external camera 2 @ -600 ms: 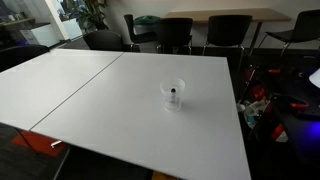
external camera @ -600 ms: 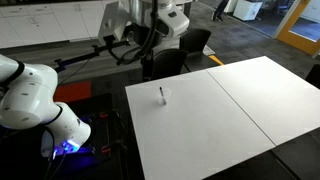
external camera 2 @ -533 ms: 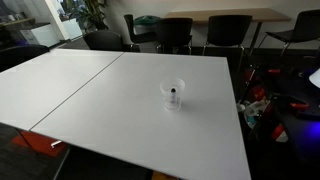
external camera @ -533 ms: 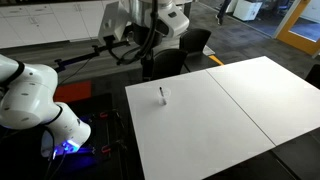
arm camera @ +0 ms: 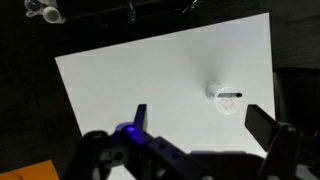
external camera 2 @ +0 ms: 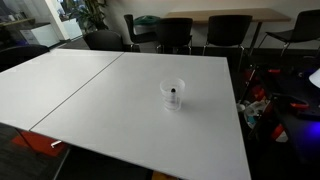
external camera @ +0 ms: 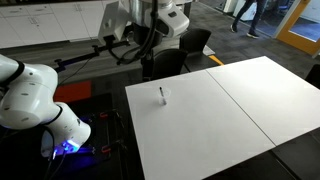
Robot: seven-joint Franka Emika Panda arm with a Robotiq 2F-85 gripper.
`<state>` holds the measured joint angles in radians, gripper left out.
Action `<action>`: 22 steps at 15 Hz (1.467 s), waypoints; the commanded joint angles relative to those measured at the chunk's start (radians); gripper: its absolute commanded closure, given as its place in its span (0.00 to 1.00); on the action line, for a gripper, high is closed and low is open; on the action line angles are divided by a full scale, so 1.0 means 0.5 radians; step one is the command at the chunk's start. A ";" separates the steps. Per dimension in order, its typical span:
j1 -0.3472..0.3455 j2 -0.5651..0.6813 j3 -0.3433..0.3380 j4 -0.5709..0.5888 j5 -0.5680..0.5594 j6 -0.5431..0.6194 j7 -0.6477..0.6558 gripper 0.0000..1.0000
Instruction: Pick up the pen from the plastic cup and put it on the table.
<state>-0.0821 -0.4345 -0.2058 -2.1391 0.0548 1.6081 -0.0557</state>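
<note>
The plastic cup (external camera: 164,97) stands upright on the white table (external camera: 225,125), near the edge closest to the robot base. The dark pen (external camera: 162,93) stands in it and sticks out of the top. Both show in the other exterior view, cup (external camera 2: 174,94) and pen (external camera 2: 173,97), on the table (external camera 2: 90,90). In the wrist view the cup (arm camera: 226,99) is seen from high above with the pen (arm camera: 231,94) standing in it. My gripper (arm camera: 203,120) is open and empty, far above the table (arm camera: 140,70), with the cup between and beyond its fingers.
A thin seam (external camera: 243,103) splits the table into two panels. Black chairs (external camera 2: 178,32) stand along the far side. The white robot base (external camera: 25,95) and a camera rig (external camera: 140,35) stand off the table's end. Red clutter (external camera 2: 256,100) lies on the floor.
Cup, pen and gripper have not moved. A person in the far background of an exterior view has walked to the right.
</note>
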 commanded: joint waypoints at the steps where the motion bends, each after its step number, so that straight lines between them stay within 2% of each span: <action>1: -0.032 0.029 0.036 0.027 0.011 0.058 -0.030 0.00; 7: -0.013 0.191 0.068 0.083 -0.034 0.334 -0.068 0.00; 12: 0.019 0.405 0.040 0.162 0.019 0.559 -0.408 0.00; 16: 0.034 0.602 0.019 0.269 0.151 0.622 -0.833 0.00; 22: -0.011 0.921 0.048 0.525 0.479 0.524 -1.634 0.00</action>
<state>-0.0781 -0.0625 -0.1829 -1.9715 0.2259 1.9116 -0.7091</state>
